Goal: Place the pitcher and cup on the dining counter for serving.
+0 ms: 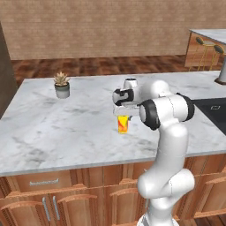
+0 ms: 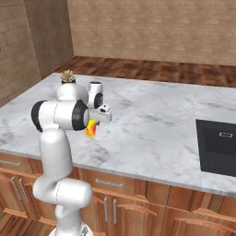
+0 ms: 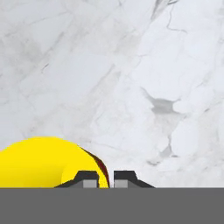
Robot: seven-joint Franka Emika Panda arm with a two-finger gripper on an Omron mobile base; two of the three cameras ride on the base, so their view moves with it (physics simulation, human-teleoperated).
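Gripping the cup (image 1: 123, 124) by its rim, gripper (image 3: 105, 179) fingers pinched together, near the plant pot (image 1: 62, 90), so I can lift it.

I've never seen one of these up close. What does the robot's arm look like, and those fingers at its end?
The arm is glossy white, built of rounded tube-like segments with dark bands at the joints. Its hand is white with black patches. The gripper ends in two small dark fingers with grey pads. No cables show.
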